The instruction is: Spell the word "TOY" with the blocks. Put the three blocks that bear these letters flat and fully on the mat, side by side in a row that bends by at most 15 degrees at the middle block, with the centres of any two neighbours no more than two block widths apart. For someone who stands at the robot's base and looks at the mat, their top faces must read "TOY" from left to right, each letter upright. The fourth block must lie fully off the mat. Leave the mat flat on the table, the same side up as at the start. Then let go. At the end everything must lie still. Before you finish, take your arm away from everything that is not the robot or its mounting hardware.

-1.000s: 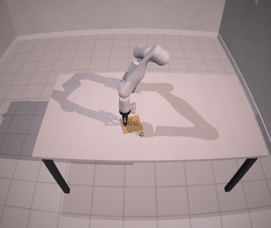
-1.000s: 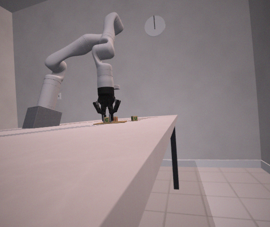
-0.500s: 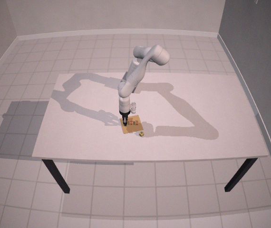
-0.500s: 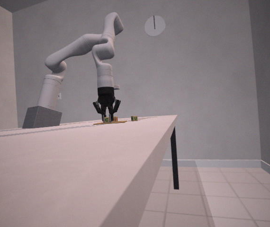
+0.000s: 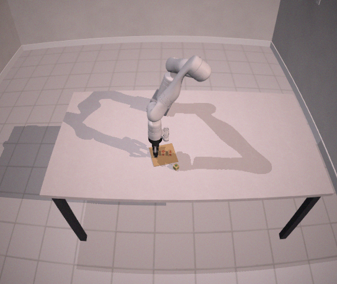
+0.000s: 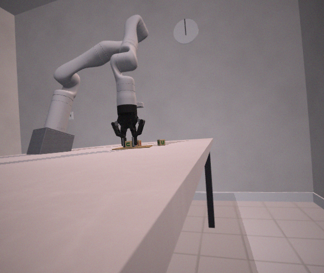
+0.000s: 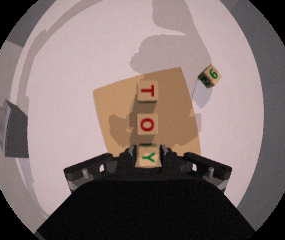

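Three blocks on the mat, Y sitting between the tool's fingers

So the tool (image 5: 155, 155) (image 6: 128, 143) (image 7: 148, 151) points down over one end of the mat (image 5: 166, 160) (image 6: 143, 146) (image 7: 172, 112), its fingers partway apart, no grip on anything. Y block (image 6: 128, 144) (image 7: 148, 157) is right between them, resting flat on the mat, green letter up. Next out from the tool is the O block (image 5: 163, 152) (image 7: 147, 124), then the T block (image 5: 169, 152) (image 7: 147, 91) farthest along, both with red letters up. Pretty straight row, small gaps, and it reads T-O-Y from the base side. Fourth block (image 5: 175, 167) (image 6: 161, 142) (image 7: 210, 76) is well apart from the tool, off the mat on the bare surface (image 5: 107, 177) (image 6: 68, 199) (image 7: 72, 100), past the T end.
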{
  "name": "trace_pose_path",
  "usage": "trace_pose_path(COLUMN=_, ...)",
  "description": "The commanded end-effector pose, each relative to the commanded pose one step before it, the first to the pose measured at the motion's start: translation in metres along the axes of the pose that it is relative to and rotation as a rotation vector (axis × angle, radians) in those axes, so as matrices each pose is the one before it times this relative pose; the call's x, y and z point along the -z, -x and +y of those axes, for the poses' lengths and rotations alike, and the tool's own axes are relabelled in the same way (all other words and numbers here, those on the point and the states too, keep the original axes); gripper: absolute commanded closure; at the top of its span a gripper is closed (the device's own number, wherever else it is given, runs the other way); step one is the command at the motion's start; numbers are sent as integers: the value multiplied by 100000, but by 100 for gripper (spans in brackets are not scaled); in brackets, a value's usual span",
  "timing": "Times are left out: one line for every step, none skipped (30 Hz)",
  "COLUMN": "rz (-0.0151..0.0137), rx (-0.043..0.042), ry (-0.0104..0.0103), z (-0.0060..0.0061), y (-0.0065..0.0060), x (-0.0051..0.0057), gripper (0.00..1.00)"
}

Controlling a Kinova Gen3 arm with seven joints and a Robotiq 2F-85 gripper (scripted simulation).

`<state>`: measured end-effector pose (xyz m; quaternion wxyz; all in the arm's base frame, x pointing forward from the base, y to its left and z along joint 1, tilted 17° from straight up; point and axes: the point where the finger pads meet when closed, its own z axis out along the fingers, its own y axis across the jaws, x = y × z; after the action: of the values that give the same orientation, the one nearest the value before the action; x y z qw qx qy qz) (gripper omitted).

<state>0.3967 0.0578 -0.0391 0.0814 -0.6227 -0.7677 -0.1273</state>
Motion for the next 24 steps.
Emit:
trace_pose_path(rz=-30, rx=-14, ry=154, z=51, y=18, x=58, gripper=59)
trace_pose_path(rz=0, rx=0, ry=0, z=0, y=0, x=0, gripper=59)
trace_pose_path(rz=0, rx=0, ry=0, z=0, y=0, x=0, gripper=59)
trace_pose_path(rz=0, rx=0, ry=0, z=0, y=0, x=0, gripper=59)
trace_pose_path(rz=0, rx=0, ry=0, z=0, y=0, x=0, gripper=59)
trace_pose_path(rz=0, rx=0, ry=0, z=0, y=0, x=0, gripper=59)
trace_pose_path(rz=0, rx=0, ry=0, z=0, y=0, x=0, gripper=59)
trace_pose_path(rz=0, rx=0, ry=0, z=0, y=0, x=0, gripper=59)
trace_pose_path(rz=0, rx=0, ry=0, z=0, y=0, x=0, gripper=59)
trace_pose_path(rz=0, rx=0, ry=0, z=0, y=0, x=3, gripper=59)
trace_pose_path(rz=0, rx=0, ry=0, z=0, y=0, x=20, gripper=59)
trace_pose_path(rz=0, rx=1, ry=0, z=0, y=0, x=51, gripper=59)
trace_pose_path(rz=0, rx=0, ry=0, z=0, y=0, x=0, gripper=59)
trace_pose_path(rz=0, rx=0, ry=0, z=0, y=0, x=0, gripper=59)
trace_pose_path(rz=0, rx=1, ry=1, z=0, y=0, x=92, gripper=59)
trace_pose_path(rz=0, rx=0, ry=0, z=0, y=0, x=141, gripper=59)
trace_pose_path(rz=0, rx=-2, ry=-1, z=-1, y=0, x=195, gripper=59)
trace_pose_path(rz=0, rx=2, ry=1, z=1, y=0, x=251, gripper=59)
trace_pose_path(rz=0, rx=-1, ry=-1, z=-1, y=0, x=307, gripper=59)
trace_pose_path(rz=0, rx=0, ry=0, z=0, y=0, x=362, gripper=59)
trace_pose_path(rz=0, rx=1, ry=1, z=0, y=0, x=413, gripper=59)
trace_pose_path(rz=0, rx=0, ry=0, z=0, y=0, x=458, gripper=59)
trace_pose_path(rz=0, rx=0, ry=0, z=0, y=0, x=497, gripper=59)
trace_pose_path(rz=0, rx=0, ry=0, z=0, y=0, x=528, gripper=59)
